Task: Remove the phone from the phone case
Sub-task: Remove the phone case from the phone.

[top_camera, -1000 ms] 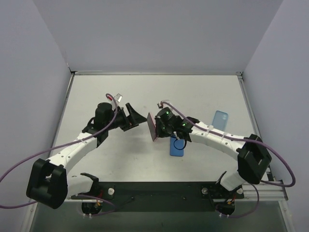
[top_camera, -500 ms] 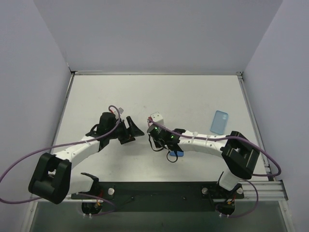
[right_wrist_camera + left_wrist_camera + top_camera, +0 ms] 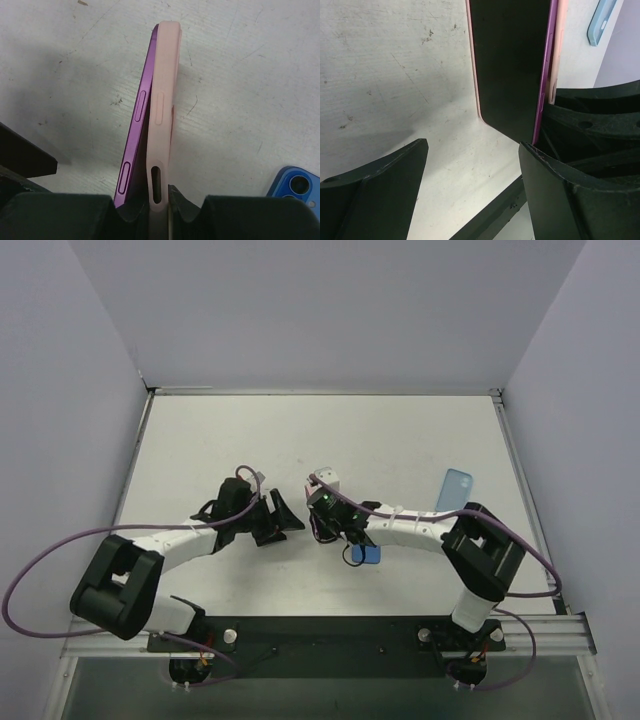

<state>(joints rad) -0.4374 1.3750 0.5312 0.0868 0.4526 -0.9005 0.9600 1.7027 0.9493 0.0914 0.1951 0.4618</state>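
Right claw [image 3: 160, 197] was pressed onto the near end of the pink phone case [image 3: 163, 95], pinching it on edge above the bench [image 3: 250, 75]. The case ran straight out ahead of the claw. The purple phone [image 3: 136, 125] sat in the case on the claw's left side. The two were flush at the far tip, but the phone's edge stood away from the case toward the claw. The phone's near end went down behind the left finger [image 3: 65, 215], so can't tell if that finger gripped the phone too. Side buttons showed on both phone and case. A blue item with camera lenses [image 3: 295, 186] lay on the bench just right of the right claw. Left claw [image 3: 474, 147] was spread wide with nothing between its fingers. The phone's dark screen faced it, just ahead and slightly right of the gap. The tip of its right finger [image 3: 580, 200] was right at the phone's purple edge; can't tell if it touched. A pale blue case [image 3: 601, 22] lay flat well beyond, to the far right. In the top view both claws met tip to tip near mid-bench, and the phone itself was too small to make out there.
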